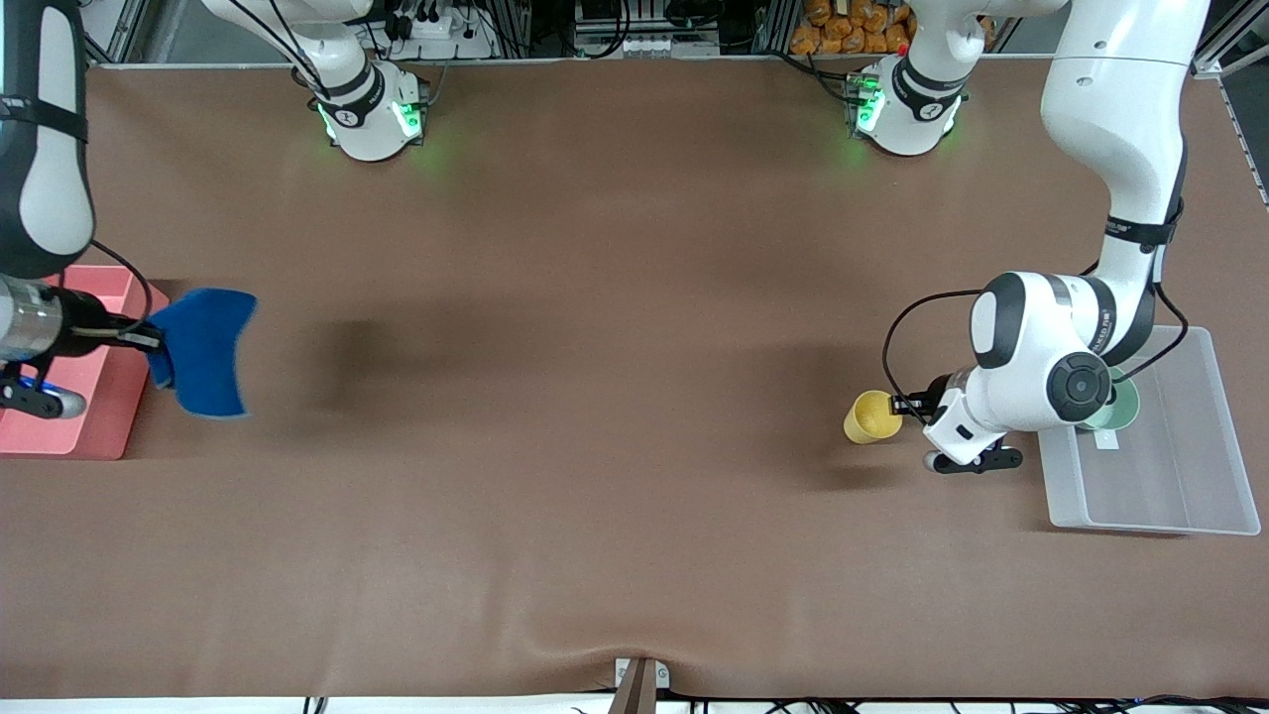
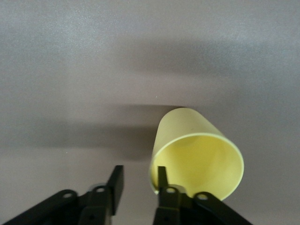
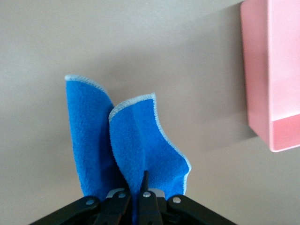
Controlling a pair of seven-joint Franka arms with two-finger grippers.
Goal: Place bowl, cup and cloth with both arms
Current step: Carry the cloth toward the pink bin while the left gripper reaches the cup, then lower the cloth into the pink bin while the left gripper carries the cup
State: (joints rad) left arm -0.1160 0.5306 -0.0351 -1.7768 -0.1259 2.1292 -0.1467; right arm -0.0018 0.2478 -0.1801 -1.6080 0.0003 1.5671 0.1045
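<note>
My right gripper (image 1: 159, 342) is shut on the blue cloth (image 1: 206, 349), which hangs in folds over the table beside the pink tray (image 1: 94, 392). In the right wrist view the cloth (image 3: 136, 136) is pinched between the fingertips of that gripper (image 3: 137, 185). My left gripper (image 1: 904, 404) is open at the yellow cup (image 1: 872, 416), which is upright with its mouth up. In the left wrist view, one finger of that gripper (image 2: 139, 180) is inside the rim of the cup (image 2: 197, 154) and the other is outside. The mint green bowl (image 1: 1125, 402) sits in the clear tray, mostly hidden by the left arm.
The clear plastic tray (image 1: 1180, 466) stands at the left arm's end of the table. The pink tray also shows in the right wrist view (image 3: 276, 70). Brown table cover spreads between the two trays.
</note>
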